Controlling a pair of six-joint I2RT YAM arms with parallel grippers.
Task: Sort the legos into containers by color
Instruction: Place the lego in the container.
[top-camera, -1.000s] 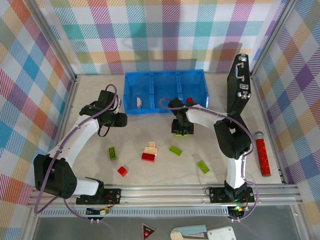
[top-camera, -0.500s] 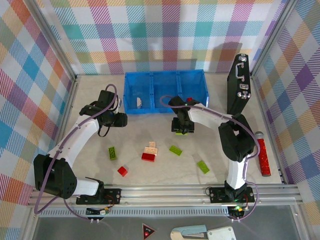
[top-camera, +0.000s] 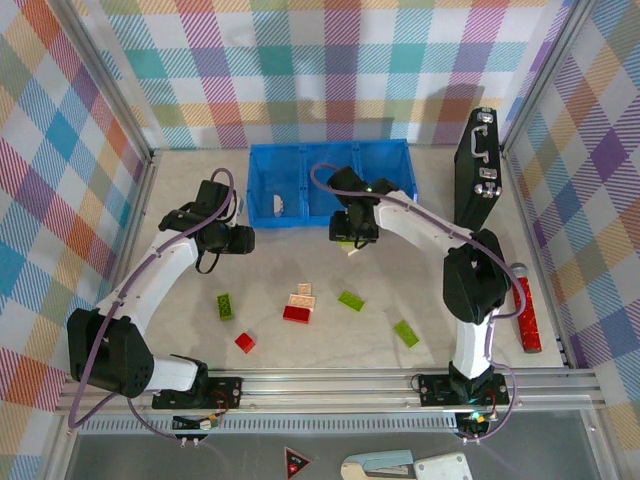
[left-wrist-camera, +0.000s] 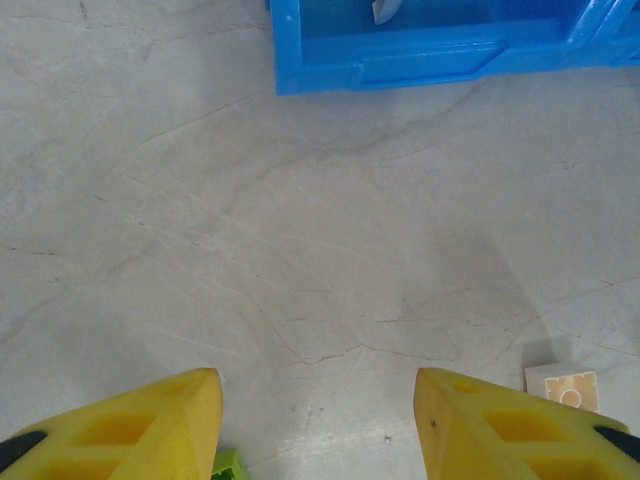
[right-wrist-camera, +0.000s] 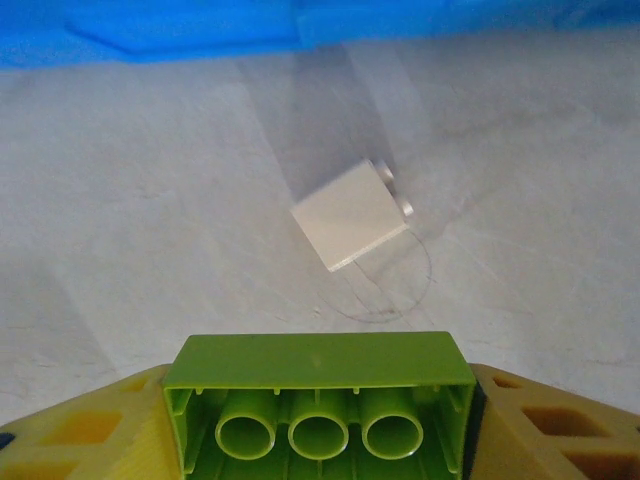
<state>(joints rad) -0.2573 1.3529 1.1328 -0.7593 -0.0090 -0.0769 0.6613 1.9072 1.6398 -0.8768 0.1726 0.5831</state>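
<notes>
Legos scattered on the table (top-camera: 290, 262) nearest the bases: red brick (top-camera: 245, 342), left green brick (top-camera: 225, 305) beyond it, red-and-cream stack (top-camera: 297, 303) at centre, middle green brick (top-camera: 350, 299) and right green brick (top-camera: 406, 333) further right.

Beyond these, left arm bent up from its base, elbow out to the left, forearm angled toward the centre. Left gripper (top-camera: 243, 239) over bare table, short of the tray's (top-camera: 330, 150) left compartment. In its wrist view, yellow fingers (left-wrist-camera: 130, 430) spread apart, nothing between them.

Right arm up from its base, arched over and reaching left. Right gripper (top-camera: 347, 232) pointing down, just in front of the middle compartment's near wall, pinching a held green brick (right-wrist-camera: 318, 400), hollow underside with three tubes toward the wrist camera. Under it, loose cream brick (right-wrist-camera: 350, 215) lying tilted on the table, near the tray front.

Farthest: blue tray against the back wall, cream piece (top-camera: 279, 206) in its left compartment. Black case (top-camera: 478, 160) standing upright at far right; red cylinder (top-camera: 525, 312) lying nearer along the right edge.
</notes>
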